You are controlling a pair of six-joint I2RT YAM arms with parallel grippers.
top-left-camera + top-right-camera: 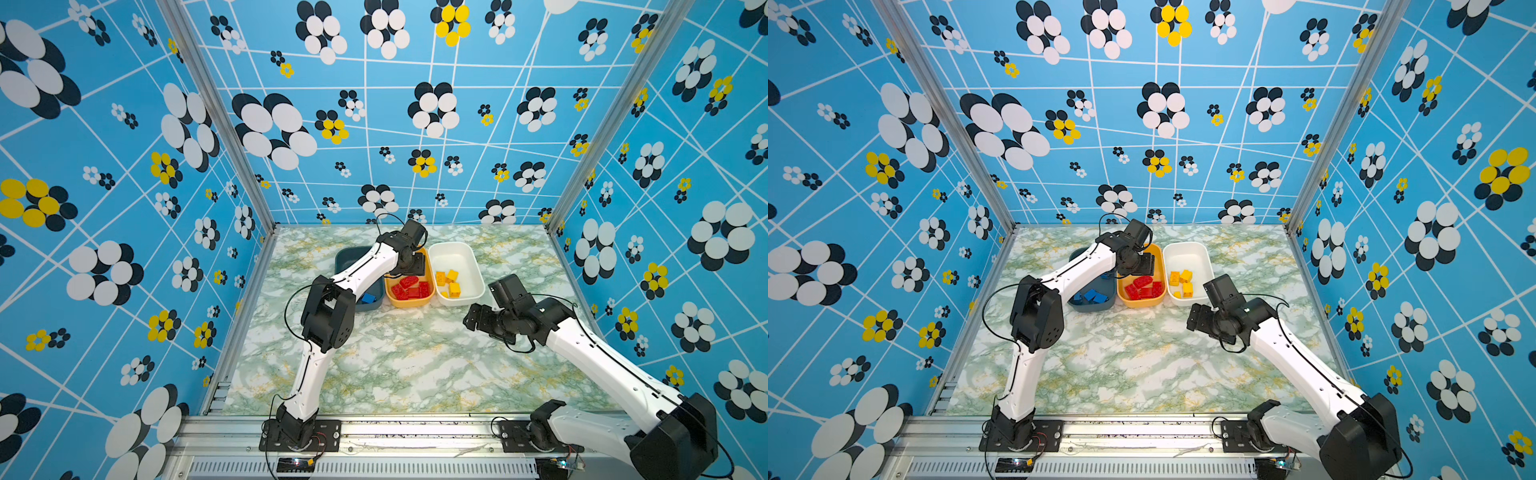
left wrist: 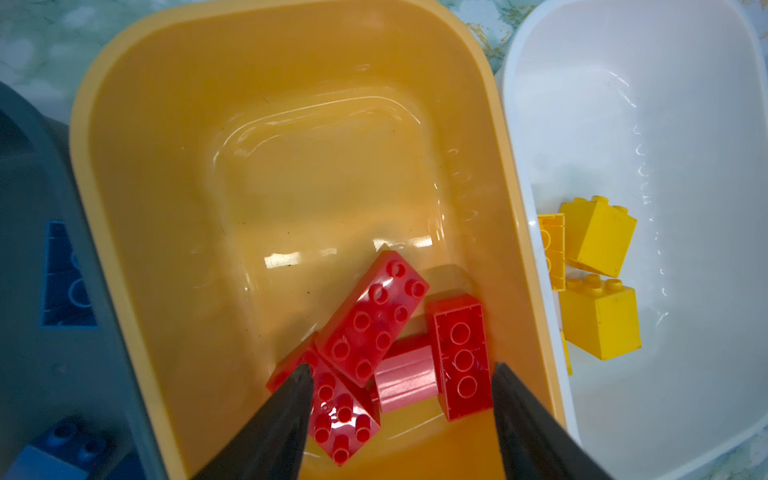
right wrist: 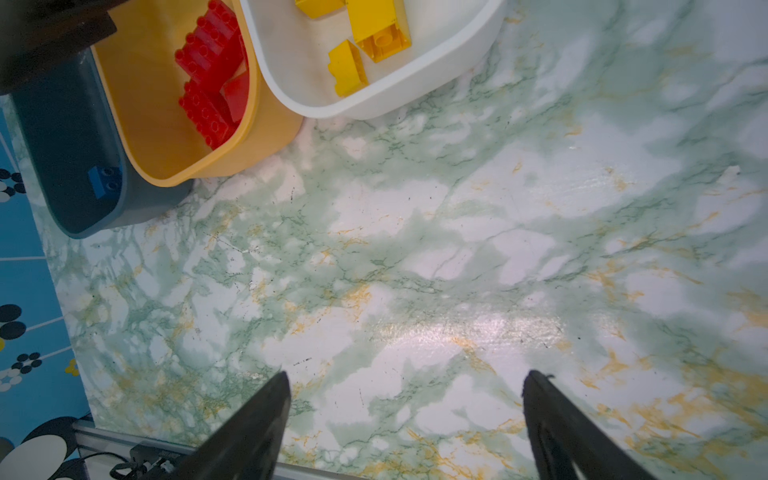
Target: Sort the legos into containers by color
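**Item: red legos (image 2: 374, 316).** Four or so bricks lay heaped in the 6 o'clock end of the orange-yellow tub (image 2: 81, 137). The uppermost was an oblong brick, studs up. Its long axis ran diagonal to the tub's walls, roughly 8 to 2 o'clock in both top views.

**Left jaws.** They stood apart and grasped nothing. In the left wrist view the two tips straddled the heap, above it and apparently not touching it. In both top views they hung inside the tub's outline, just at 12 o'clock from the heap. This was plainly the nearer arm.

**Neighbouring holdings.**
- The yellow legos (image 1: 451, 282) sat in the white tub (image 1: 473, 266), at 3 o'clock from the orange-yellow one.
- The blue legos (image 1: 1094, 296) sat in the dark teal tub (image 1: 345, 253) at 9 o'clock, partly hidden under the left arm.
- The three tubs stood side by side, touching or nearly so.

**Right jaws.** They stood wide apart and empty over bare counter (image 1: 395, 365), at about 5 o'clock from the white tub and well apart from any brick.

**Assessment.** No brick showed on the counter, so the sorting was judged as good as done. The heap lay directly beneath the left jaws, so the next move was judged to be a straight lift clear of the tub wall, with no sideways sweep that might drag the top brick.
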